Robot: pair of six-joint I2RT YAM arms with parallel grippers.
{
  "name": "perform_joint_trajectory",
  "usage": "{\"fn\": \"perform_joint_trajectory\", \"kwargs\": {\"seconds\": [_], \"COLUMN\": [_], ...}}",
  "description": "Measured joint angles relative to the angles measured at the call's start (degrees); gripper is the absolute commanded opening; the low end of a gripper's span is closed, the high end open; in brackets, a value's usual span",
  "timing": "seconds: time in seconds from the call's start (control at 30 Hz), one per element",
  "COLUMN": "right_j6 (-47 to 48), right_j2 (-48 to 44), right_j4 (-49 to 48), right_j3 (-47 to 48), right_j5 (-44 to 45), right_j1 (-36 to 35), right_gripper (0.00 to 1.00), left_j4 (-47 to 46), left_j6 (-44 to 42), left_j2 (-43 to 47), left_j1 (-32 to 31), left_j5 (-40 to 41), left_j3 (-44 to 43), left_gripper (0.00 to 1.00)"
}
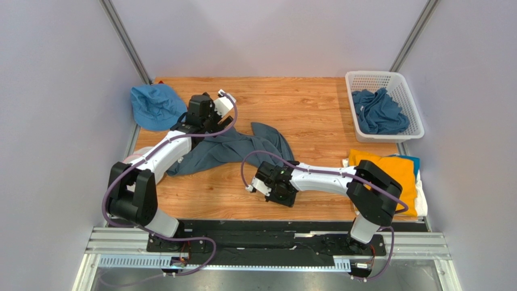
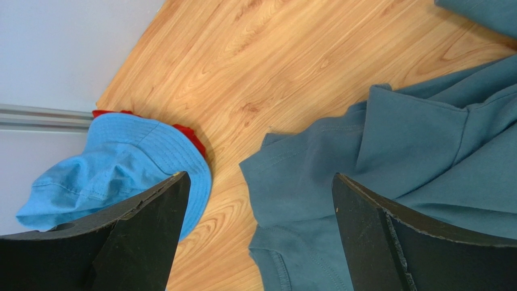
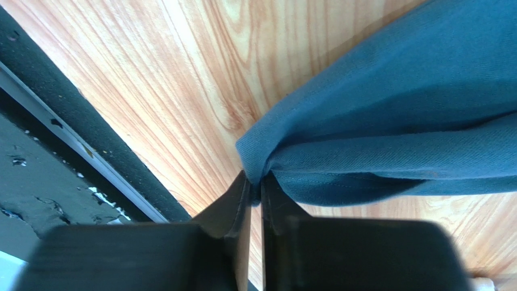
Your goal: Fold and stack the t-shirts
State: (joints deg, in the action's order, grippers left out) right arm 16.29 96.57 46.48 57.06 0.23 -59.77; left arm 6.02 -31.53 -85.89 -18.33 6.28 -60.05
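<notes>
Left gripper (image 2: 260, 179) hangs wide open over the far left of the table (image 1: 315, 103), with nothing between its fingers. Under it you have two things close together: the hat (image 2: 121, 157) on one side and an edge of the shirt (image 2: 419, 151) on the other. If you go down here without care, one finger can catch the hat brim together with the cloth, so aim more over the shirt. The shirt lies crumpled and twisted across the middle of the table. Right gripper (image 3: 255, 182) is closed on a small corner of it, near the front edge, and only the very tips hold the cloth. A strong pull will probably make this corner slip out, or drag the whole shirt toward the edge. Mind also the folded stack (image 1: 397, 173) at the right: your right arm passes just beside it and could push it.
</notes>
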Motion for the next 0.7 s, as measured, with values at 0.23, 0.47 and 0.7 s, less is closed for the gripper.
{"fn": "perform_joint_trajectory", "kwargs": {"seconds": [0.23, 0.47, 0.7], "right_j6": [0.0, 1.2, 2.9], "right_j2": [-0.1, -0.5, -0.7], "right_j4": [0.0, 0.8, 3.4], "right_j3": [0.0, -0.5, -0.8], "right_j5": [0.2, 3.0, 4.9], "right_j1": [3.0, 7.0, 9.4], "right_gripper": [0.0, 0.0, 0.0], "left_j4": [4.4, 15.8, 24.4], "left_j6": [-1.8, -3.8, -4.5], "left_j2": [-7.1, -17.9, -23.7], "left_j1": [3.8, 8.8, 10.6], "left_j5": [-5.3, -10.7, -13.8], "left_j3": [-3.9, -18.5, -29.9], "left_gripper": [0.91, 0.9, 0.89]}}
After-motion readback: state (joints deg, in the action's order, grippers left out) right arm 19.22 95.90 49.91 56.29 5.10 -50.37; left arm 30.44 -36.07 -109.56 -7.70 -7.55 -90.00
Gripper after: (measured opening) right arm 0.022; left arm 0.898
